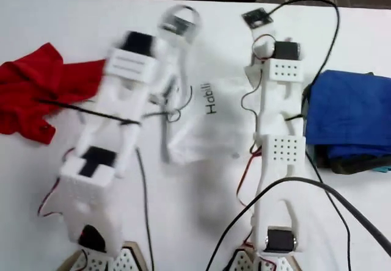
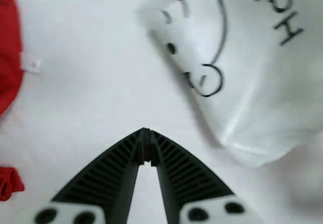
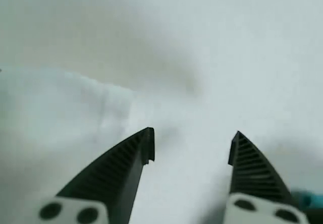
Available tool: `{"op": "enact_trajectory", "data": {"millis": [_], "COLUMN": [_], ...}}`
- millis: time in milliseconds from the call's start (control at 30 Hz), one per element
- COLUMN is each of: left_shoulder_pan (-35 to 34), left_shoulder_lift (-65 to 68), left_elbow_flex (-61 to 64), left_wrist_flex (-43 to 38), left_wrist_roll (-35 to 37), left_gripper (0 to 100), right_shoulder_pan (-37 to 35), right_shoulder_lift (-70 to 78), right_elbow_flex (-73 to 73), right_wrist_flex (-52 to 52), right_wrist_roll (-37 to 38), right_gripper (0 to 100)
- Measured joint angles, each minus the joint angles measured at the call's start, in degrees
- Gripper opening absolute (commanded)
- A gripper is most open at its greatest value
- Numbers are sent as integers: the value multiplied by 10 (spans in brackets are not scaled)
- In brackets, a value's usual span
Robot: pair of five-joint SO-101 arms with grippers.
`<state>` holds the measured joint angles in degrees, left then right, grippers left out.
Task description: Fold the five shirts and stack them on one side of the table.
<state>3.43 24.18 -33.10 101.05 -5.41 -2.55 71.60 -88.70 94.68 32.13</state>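
A white shirt with dark print lies flat mid-table between the two arms. A red shirt lies bunched at the table's left side. At the right, a folded blue shirt rests on top of a darker garment. My left gripper is shut with nothing in it, hovering over bare table just short of the white shirt, with the red shirt off to its side. My right gripper is open above the table, beside an edge of the white shirt.
The left arm and the right arm both stretch from the near edge toward the far side of the white table. Loose cables run beside the right arm. A teal bit shows near the right gripper.
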Motion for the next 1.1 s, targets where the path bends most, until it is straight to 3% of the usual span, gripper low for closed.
{"op": "enact_trajectory", "data": {"millis": [200, 400, 667, 1100], "left_shoulder_pan": [-145, -221, -273, -279], "left_shoulder_lift": [0, 0, 0, -1], "left_elbow_flex": [0, 0, 0, 91], "left_wrist_flex": [1, 2, 2, -45], "left_wrist_roll": [-44, -66, -68, -69], "left_gripper": [28, 28, 28, 28], "right_shoulder_pan": [-90, -146, -157, -171], "right_shoulder_lift": [0, 0, 0, -18], "right_elbow_flex": [0, 0, 0, 11], "right_wrist_flex": [-11, -33, -34, 32], "right_wrist_roll": [177, 351, 375, 375], "right_gripper": [252, 252, 254, 289]}}
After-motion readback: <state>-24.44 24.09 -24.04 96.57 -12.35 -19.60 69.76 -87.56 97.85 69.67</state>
